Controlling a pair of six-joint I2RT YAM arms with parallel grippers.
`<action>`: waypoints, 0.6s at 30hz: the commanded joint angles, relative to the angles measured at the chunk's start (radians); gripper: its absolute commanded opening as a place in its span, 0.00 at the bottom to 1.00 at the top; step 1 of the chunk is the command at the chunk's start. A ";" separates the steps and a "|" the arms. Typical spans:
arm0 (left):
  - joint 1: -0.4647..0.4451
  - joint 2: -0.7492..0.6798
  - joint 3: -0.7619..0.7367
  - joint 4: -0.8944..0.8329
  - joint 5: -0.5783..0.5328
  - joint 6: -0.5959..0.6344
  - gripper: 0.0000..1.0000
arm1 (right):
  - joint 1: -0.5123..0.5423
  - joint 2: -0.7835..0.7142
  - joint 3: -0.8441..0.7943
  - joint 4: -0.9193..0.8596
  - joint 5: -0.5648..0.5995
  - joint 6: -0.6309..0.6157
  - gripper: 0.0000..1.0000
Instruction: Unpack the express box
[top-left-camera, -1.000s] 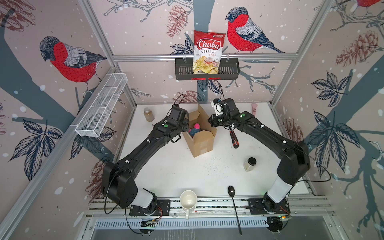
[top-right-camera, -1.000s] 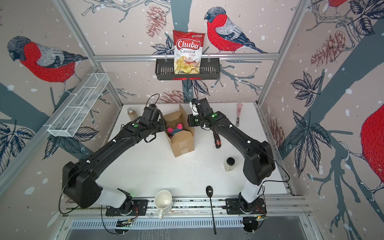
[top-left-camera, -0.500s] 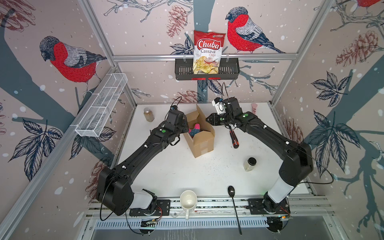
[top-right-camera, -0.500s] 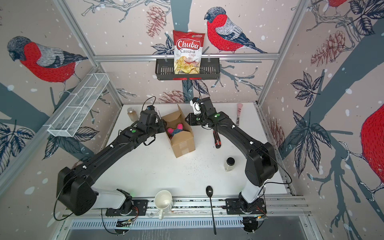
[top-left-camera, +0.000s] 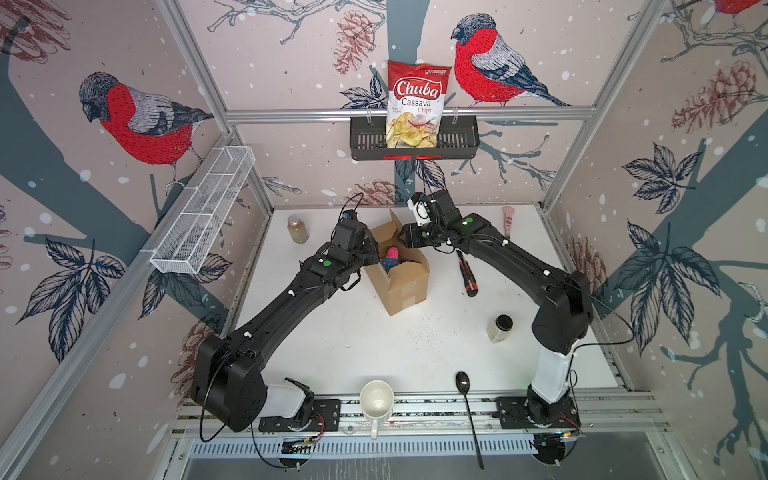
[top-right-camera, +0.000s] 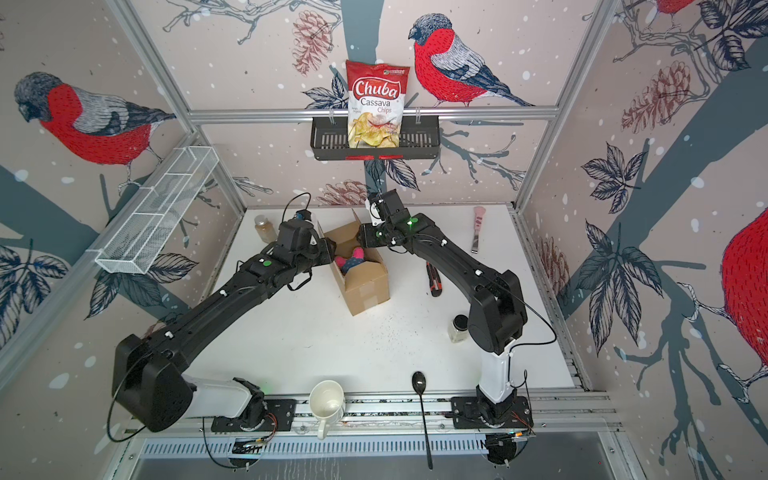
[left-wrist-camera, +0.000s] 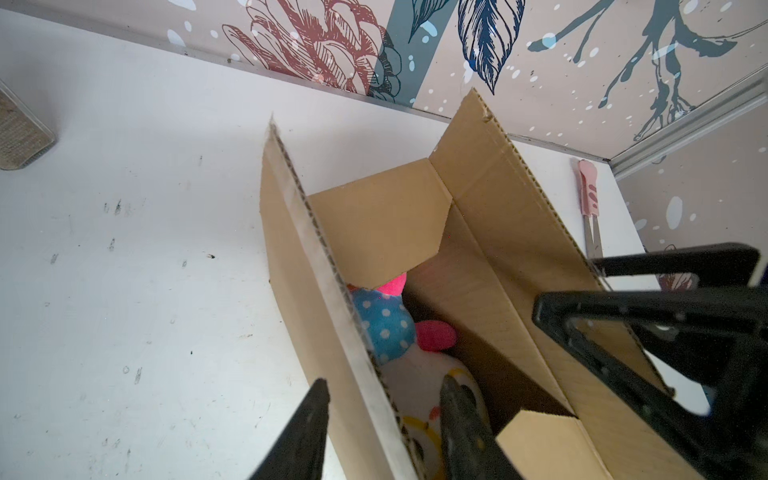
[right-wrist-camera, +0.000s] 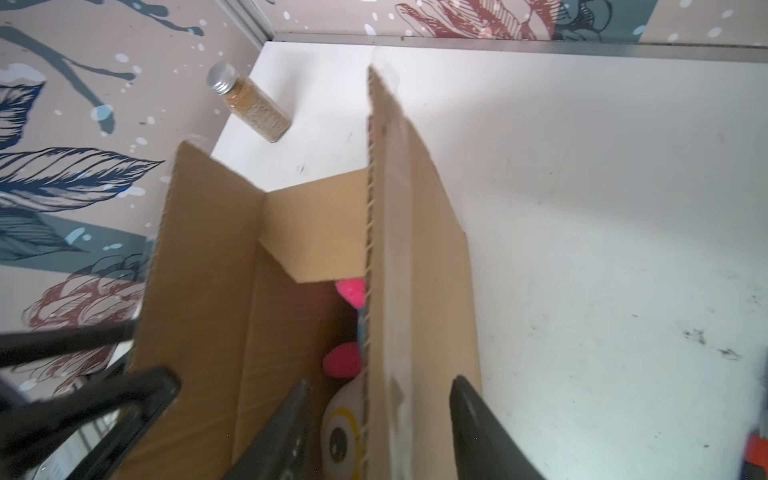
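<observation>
**Open box on surface, an end effector astride each long flap**

- Box (top-left-camera: 405, 280) (top-right-camera: 366, 286): brown carton, upright on the white surface (top-left-camera: 332, 332), back of centre in both top views. Top open, both long flaps raised. In the left wrist view the far short flap is folded inward. Clear tape on the near face.
- Toy (top-left-camera: 392, 259) (left-wrist-camera: 388, 328): plush, inside the box. Blue with white dots, pink parts, a white face with a yellow-ringed eye. Partly under the inward-folded short flap.
- Left end effector (top-left-camera: 371, 249) (left-wrist-camera: 384, 392): at the box's left long flap. Released: one finger is outside the flap and one inside the box, and the flap edge runs between them with a gap on each side. Cannot tell whether the inner finger touches the toy.
- Right end effector (top-left-camera: 404, 237) (right-wrist-camera: 378, 388): at the box's right long flap. Released: the fingers are spread, one inside the box and one outside, and neither pinches the flap.
- Brown-filled jar (top-left-camera: 298, 229): left of the box, near the back wall.
- Black-and-red cutter (top-left-camera: 466, 274): lying just right of the box.
- Pink-handled tool (top-left-camera: 508, 218): further right of the box, at the back.
- Black-lidded jar (top-left-camera: 500, 328): right of the box, nearer the front.
- Mug (top-left-camera: 376, 401) and spoon (top-left-camera: 463, 382): well in front of the box, at the surface's front edge.
- Chips bag (top-left-camera: 417, 104): in the black basket (top-left-camera: 457, 141) on the wall behind the box.
</observation>
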 joint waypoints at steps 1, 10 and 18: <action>0.002 -0.009 -0.009 0.035 0.021 0.007 0.44 | -0.004 0.036 0.054 -0.050 0.006 -0.018 0.50; 0.002 -0.011 -0.028 0.051 0.021 0.004 0.43 | -0.042 0.057 0.030 -0.015 -0.100 0.031 0.45; 0.002 -0.003 -0.036 0.066 0.030 0.002 0.42 | -0.059 0.052 0.003 0.031 -0.204 0.068 0.33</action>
